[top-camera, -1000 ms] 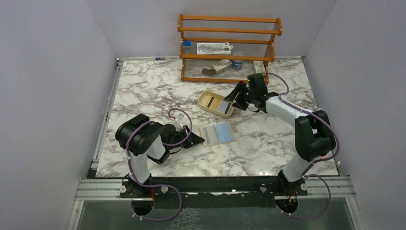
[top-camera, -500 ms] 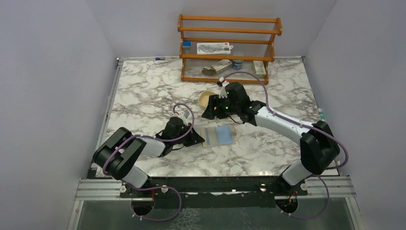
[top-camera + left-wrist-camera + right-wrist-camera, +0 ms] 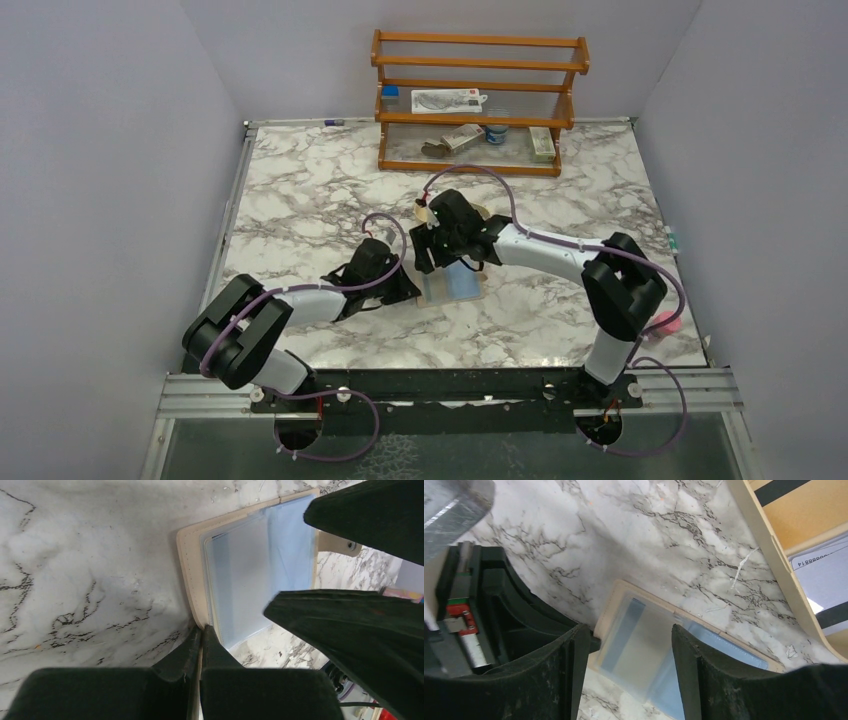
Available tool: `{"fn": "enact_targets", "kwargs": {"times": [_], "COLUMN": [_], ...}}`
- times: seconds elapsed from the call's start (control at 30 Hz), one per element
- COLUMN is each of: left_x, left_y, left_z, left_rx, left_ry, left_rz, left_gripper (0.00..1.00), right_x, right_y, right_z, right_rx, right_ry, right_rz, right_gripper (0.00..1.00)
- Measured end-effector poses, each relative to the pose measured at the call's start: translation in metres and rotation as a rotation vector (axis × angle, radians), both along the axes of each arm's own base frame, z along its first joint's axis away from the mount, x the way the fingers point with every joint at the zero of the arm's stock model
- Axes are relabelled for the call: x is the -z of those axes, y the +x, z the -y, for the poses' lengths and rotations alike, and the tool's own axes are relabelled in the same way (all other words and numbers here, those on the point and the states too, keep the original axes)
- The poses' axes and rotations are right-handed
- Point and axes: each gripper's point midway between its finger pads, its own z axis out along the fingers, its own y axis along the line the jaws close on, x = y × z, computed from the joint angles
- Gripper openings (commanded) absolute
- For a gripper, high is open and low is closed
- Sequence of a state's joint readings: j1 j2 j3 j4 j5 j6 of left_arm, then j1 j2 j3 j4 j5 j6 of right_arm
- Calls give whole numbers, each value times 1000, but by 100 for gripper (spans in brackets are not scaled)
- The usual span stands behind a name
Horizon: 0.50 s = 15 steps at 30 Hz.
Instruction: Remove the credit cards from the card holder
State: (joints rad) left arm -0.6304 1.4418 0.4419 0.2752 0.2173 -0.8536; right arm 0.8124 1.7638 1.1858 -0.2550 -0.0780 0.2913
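The card holder (image 3: 462, 287) lies open on the marble, tan-edged with light blue inside (image 3: 250, 565). My left gripper (image 3: 408, 292) is shut on its near-left corner (image 3: 201, 631), a tan strip pinched between the fingers. My right gripper (image 3: 428, 262) hovers open just over the holder's left half (image 3: 629, 628), which shows a pale sleeve with a darker stripe (image 3: 634, 640); whether that is a card I cannot tell. Two credit cards, a yellow-orange one (image 3: 809, 515) and a whitish one (image 3: 824, 575), lie in the tan tray (image 3: 764, 540).
The right arm hides most of the tray in the top view. A wooden rack (image 3: 478, 100) with small packets and jars stands at the back. A pink object (image 3: 668, 322) lies by the right edge.
The right arm swung from the tray leftward and nearer, ending over the card holder with its jaws slightly wider. The left arm stretched out flatter, still shut at the holder's corner.
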Motion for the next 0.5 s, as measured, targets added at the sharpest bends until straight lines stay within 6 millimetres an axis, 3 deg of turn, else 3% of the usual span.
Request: {"fn": "enact_targets", "kwargs": {"times": [0.33,0.5], "left_x": [-1,0], "left_y": [0,-1], "left_z": [3,3], "left_rx": [1,2], "left_ry": [22,24], "left_rz": [-1,0], "left_gripper": [0,0], "right_x": [36,41], "right_y": [-8,-12], "right_z": [8,11], "right_rx": [-43,-50], "right_ry": [-176,-209], "right_rz": [12,15], "right_gripper": [66,66]}}
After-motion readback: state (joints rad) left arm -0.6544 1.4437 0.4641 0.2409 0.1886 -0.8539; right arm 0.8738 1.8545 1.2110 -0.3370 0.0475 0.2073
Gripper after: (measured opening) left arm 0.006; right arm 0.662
